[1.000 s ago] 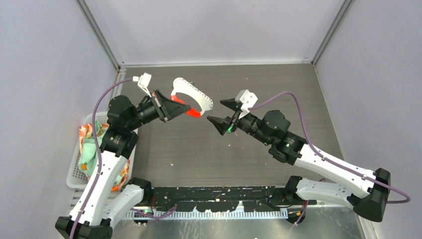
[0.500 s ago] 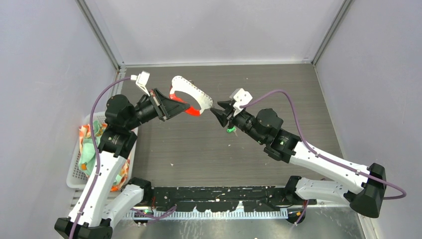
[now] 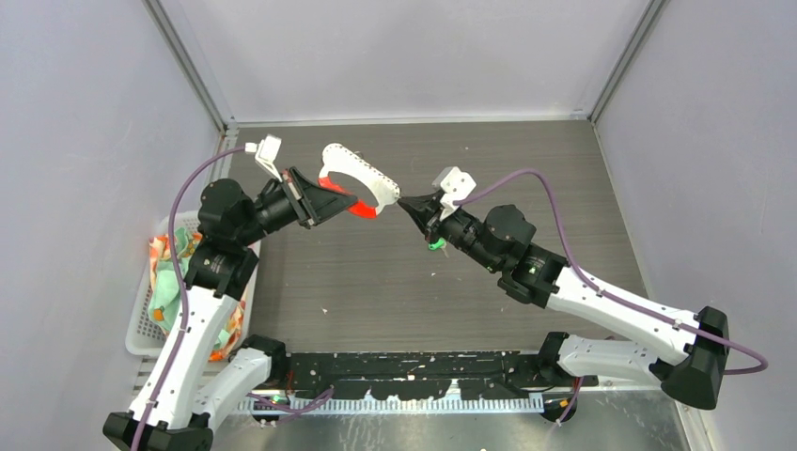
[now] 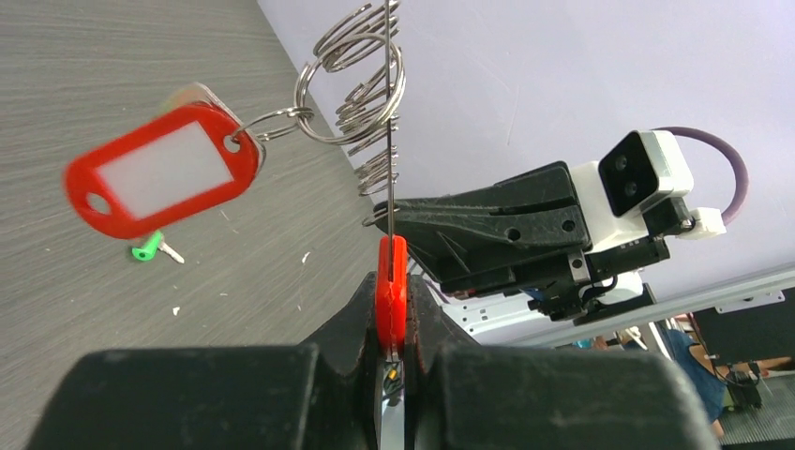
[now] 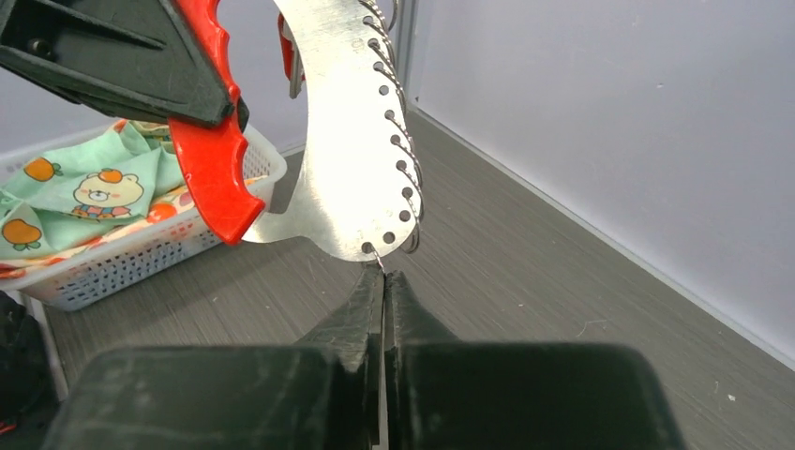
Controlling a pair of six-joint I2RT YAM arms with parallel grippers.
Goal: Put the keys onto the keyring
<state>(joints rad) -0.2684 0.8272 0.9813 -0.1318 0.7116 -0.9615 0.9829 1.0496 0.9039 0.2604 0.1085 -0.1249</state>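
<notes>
Arms raised tip-to-tip, left fingers (image 3: 329, 202) clamping keyring (image 3: 362, 178), right fingers (image 3: 415, 205) closed, perhaps pinching it.

No text, brand or number is readable in any view. The red-and-white tag (image 4: 161, 183), up and left of the left fingers (image 4: 349, 319), shows a blank white insert.

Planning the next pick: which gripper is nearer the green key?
Right. The green key lies on the table close beside the right gripper; the left gripper holds the keyring farther left.

Top cam overhead; wrist cams close, opposed; share keyring (image 5: 342, 141).
</notes>
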